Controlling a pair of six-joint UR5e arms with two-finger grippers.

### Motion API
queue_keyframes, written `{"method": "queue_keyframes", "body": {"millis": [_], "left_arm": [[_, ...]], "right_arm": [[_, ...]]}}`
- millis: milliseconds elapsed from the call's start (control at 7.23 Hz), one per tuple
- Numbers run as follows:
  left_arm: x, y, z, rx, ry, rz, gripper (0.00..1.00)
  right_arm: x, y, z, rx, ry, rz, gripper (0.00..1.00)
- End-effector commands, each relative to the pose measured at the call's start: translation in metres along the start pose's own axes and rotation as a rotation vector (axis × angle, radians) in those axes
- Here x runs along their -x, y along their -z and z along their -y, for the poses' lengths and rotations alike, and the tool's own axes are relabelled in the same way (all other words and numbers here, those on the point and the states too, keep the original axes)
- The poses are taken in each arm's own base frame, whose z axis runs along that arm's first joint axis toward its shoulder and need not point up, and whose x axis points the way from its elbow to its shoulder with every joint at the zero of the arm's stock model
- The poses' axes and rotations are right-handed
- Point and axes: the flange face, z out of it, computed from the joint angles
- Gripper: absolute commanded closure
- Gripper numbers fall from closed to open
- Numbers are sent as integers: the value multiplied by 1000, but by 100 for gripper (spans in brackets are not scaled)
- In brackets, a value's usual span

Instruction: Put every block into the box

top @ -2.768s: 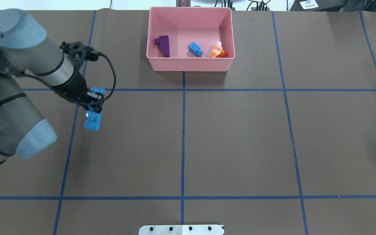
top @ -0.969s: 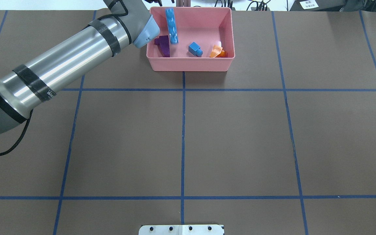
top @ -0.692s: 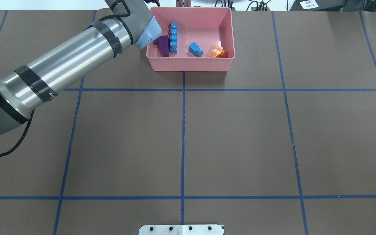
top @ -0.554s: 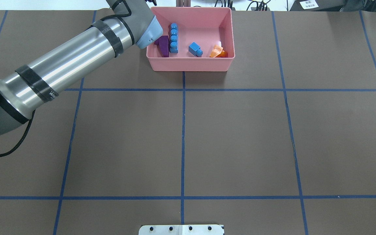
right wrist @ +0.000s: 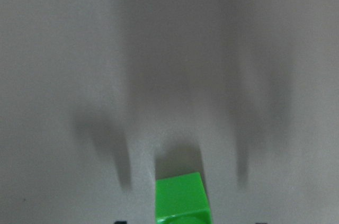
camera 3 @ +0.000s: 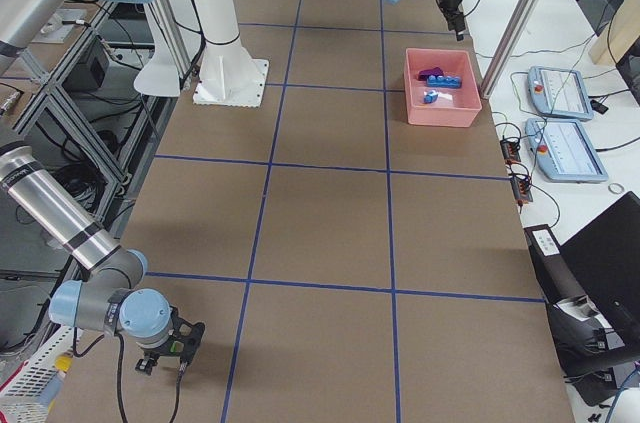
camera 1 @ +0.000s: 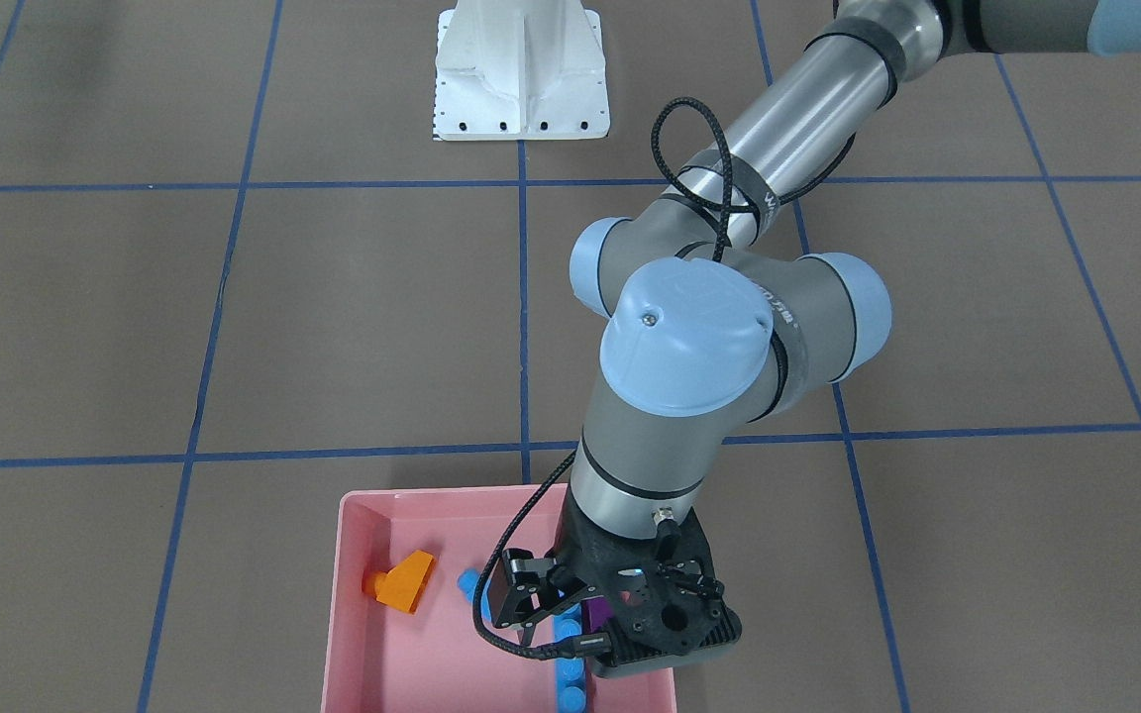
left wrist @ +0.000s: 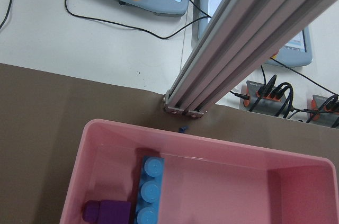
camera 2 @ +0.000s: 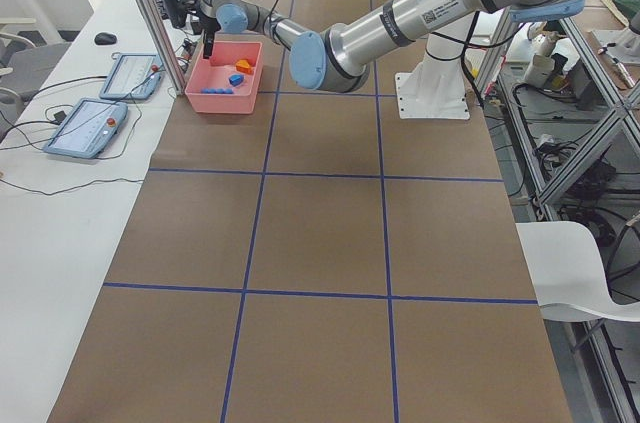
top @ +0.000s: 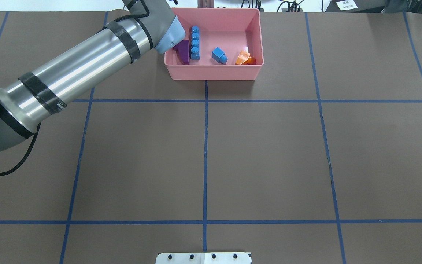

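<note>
The pink box holds the purple sloped block, the long blue block, the small blue block and the orange block. My left gripper hangs above the box's left part, empty; its fingers are hidden under the wrist. It is out of the overhead view. The left wrist view shows the long blue block beside the purple one. My right gripper is low at the table's near right corner, its finger shadows wide apart around the green block.
My left arm stretches across the table's far left to the box. An aluminium post stands right behind the box, with control pendants beyond the mat's edge. The white robot base is at the robot's side.
The left arm carried the long blue block to the box and let it go. It dropped in beside the purple block. Since then the arm has shifted only slightly.
</note>
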Motion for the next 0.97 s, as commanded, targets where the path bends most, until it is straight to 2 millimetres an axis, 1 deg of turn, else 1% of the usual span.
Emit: {"method": "queue_keyframes", "body": {"millis": [0,138,277,415,554,692,830], "left_arm": [[-1,2,-1,-2,-2,-4,0],[-2,3,0,-2,-4,-6,0],[-1,2,-1,-2,-3,-5,0],[-1,2,-1,-2,-5,-4,0],[1,1,0,0,-10,-2,0],[3,-1,-1,7,-12,0,0],[7,-3,-1,29,-41,27,0]], "right_arm": [[-1,-2,0,5,-9,6,49],[-2,-3,-1,8,-12,6,93],[-1,-2,-1,7,-5,17,100],[6,1,2,0,4,50,100],[34,21,17,-35,38,139,100],[77,61,60,-99,64,164,100],[130,111,129,-151,74,174,100]]}}
